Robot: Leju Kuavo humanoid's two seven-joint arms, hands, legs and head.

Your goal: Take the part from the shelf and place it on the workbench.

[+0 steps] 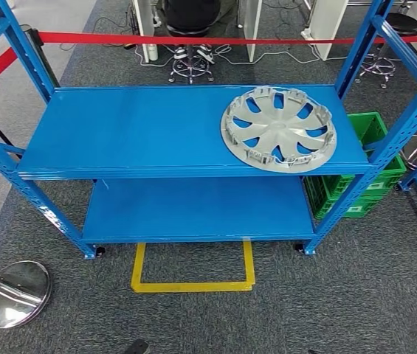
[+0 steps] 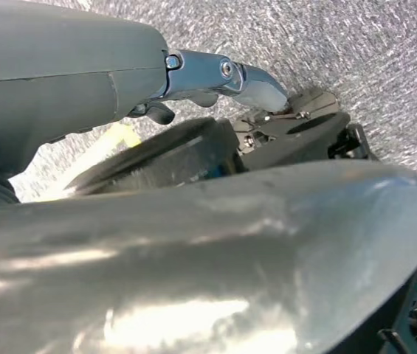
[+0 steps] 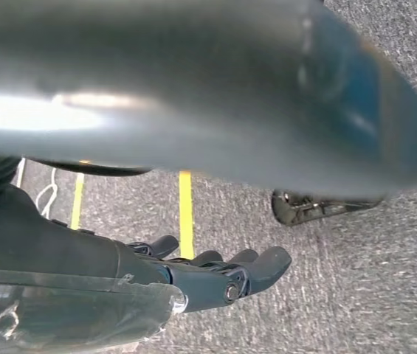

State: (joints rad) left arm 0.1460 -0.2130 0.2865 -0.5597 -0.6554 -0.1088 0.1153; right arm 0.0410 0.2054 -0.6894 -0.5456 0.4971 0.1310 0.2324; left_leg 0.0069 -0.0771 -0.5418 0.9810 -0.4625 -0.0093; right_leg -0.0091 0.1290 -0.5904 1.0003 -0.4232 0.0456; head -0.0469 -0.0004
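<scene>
The part is a silver wheel cover [image 1: 278,129] with curved spokes, lying flat on the right end of the blue shelf's top board [image 1: 139,129], its edge near the front lip. In the left wrist view my left hand [image 2: 211,74] hangs over grey carpet, its fingers stretched out with nothing in them. My right hand [image 3: 217,276] also hangs above the carpet, fingers straight and apart, holding nothing. Both hands are far from the wheel cover.
The lower shelf board [image 1: 195,210] is bare. Green crates [image 1: 373,177] stand behind the rack's right post. Red barrier tape [image 1: 195,38] runs behind the rack; a chrome stanchion base [image 1: 13,293] sits at front left. A yellow floor square [image 1: 192,286] marks the carpet before the rack.
</scene>
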